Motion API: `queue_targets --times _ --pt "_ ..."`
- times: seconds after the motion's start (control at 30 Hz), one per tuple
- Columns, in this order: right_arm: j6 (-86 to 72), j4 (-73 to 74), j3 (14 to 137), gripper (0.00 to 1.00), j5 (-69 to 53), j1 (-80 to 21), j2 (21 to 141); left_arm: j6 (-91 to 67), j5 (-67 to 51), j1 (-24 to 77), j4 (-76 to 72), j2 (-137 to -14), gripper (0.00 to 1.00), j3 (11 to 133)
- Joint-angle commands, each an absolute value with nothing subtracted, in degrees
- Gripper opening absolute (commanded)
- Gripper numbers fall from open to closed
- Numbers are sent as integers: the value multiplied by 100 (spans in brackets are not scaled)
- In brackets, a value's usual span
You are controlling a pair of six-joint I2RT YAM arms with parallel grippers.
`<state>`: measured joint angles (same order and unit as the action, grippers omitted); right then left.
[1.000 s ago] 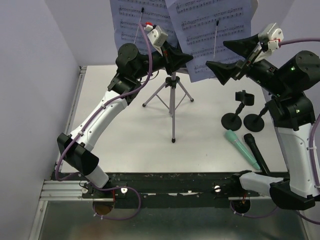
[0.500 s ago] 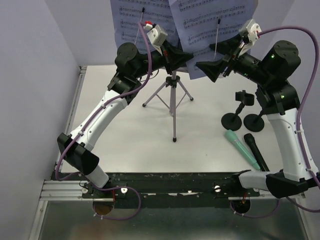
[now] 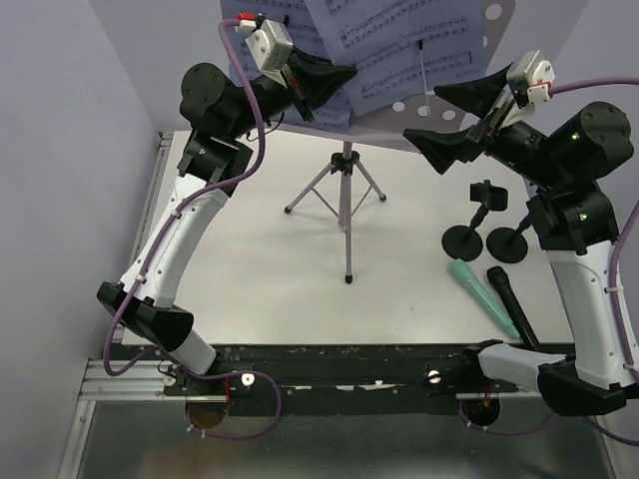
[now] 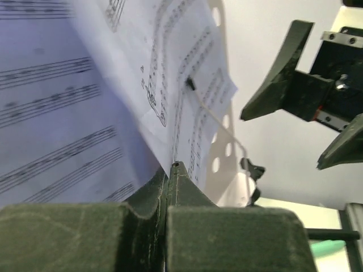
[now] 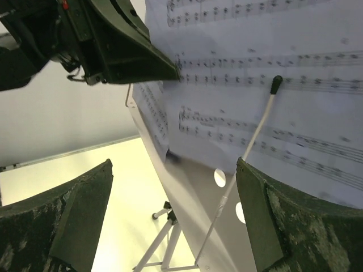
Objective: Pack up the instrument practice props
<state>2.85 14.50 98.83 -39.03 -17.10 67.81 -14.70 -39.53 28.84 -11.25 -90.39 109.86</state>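
A silver tripod point(image 3: 345, 215) stands mid-table carrying a pale perforated desk point(image 3: 487, 28) with printed sheet-music pages point(image 3: 399, 40) on it. My left gripper point(image 3: 344, 72) is shut, pinching the left edge of the right page point(image 4: 68, 102) between its fingertips point(image 4: 172, 167). To the desk's right, my right gripper point(image 3: 421, 113) hangs open; in its wrist view its fingers point(image 5: 74, 215) stand wide apart below the pages point(image 5: 255, 85), holding nothing. On the table at right lie a mint-green microphone point(image 3: 474, 287) and a black microphone point(image 3: 509, 302), beside two short black round-based poles point(image 3: 462, 239).
A thin wire page holder point(image 5: 255, 136) lies across the right page. The tripod's legs point(image 5: 164, 238) spread under the desk. A white wall borders the table on the left. The arm bases sit on the black rail point(image 3: 349, 364) at the near edge.
My left gripper closed on the page's edge and rose up and to the left, tilting the pages. The right gripper swung toward the desk, then drew back right, still open.
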Motion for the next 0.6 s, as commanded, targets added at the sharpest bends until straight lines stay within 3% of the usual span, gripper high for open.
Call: queue_targets --times 0.0,0.3,0.57 --pt "456 1397 9817 97 -3613 -1688 6750 -1038 -4052 2462 -678 -8667 0 11267" --pt "1151 1836 9501 99 -3305 -1688 6434 1552 -3666 2232 1220 -7551 0 11734" --pt "2012 2258 9308 99 -3752 -1688 6267 3750 -1997 2136 3011 -6645 0 11584"
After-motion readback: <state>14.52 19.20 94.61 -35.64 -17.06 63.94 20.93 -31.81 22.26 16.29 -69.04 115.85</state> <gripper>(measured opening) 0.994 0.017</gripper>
